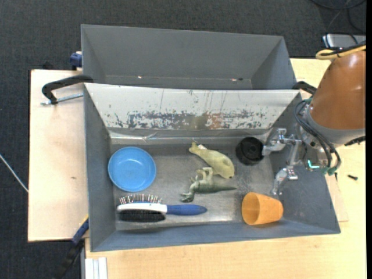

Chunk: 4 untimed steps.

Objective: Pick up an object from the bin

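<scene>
Surroundings: a grey metal bin (174,51) on a pale wooden board (52,156), with dark carpet (174,4) around it.
Landmark: the orange cup (261,208), lying on its side on the bin floor near the front right corner.
Blue bowl (132,168): well to the left of the orange cup and a little further back, upright.
Hairbrush (151,211): left of the orange cup along the front wall, white head with black bristles, blue handle pointing toward the cup.
Green toy dinosaur (203,185): left of the orange cup and slightly behind it.
Pale yellow-green fish toy (216,160): behind and left of the orange cup.
Black round thing (250,150): straight behind the orange cup, apart from it.
Gripper (281,158): just behind the orange cup and a touch to its right; the metal fingers (278,137) are spread wide with nothing between them, the nearer one ending close by the cup's upper edge.
Orange cover (343,92): on the arm, behind and right of the orange cup, over the bin's right rim.
</scene>
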{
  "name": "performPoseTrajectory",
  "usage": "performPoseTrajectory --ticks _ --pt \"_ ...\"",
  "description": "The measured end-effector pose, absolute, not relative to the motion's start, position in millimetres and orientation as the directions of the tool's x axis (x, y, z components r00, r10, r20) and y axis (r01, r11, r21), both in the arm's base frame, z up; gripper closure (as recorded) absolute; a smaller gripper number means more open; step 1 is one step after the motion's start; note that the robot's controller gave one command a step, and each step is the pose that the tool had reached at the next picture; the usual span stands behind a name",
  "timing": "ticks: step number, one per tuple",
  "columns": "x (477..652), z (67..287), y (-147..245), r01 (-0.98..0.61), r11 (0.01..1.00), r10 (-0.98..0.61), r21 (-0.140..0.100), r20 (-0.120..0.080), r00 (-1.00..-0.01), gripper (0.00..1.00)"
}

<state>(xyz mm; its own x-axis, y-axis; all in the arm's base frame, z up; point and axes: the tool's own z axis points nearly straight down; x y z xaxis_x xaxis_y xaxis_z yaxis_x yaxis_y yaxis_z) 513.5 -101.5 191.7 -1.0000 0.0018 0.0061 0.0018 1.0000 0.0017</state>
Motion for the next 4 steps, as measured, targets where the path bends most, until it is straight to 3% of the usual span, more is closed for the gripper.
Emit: performPoseTrajectory --ticks 1,2,3,4 --pt "510.1 124.0 -111.4 0.129 0.992 0.129 -0.002 -0.043 -0.991 0.00" --pt "499.9 132.0 -73.4 -0.150 0.989 -0.150 -0.007 -0.028 -0.988 0.00" --pt "557.4 103.7 -5.6 -0.311 0.950 -0.311 -0.003 -0.018 -0.950 0.00" --pt "584.5 72.7 35.6 -0.319 0.948 -0.319 -0.005 -0.009 -0.948 0.00"
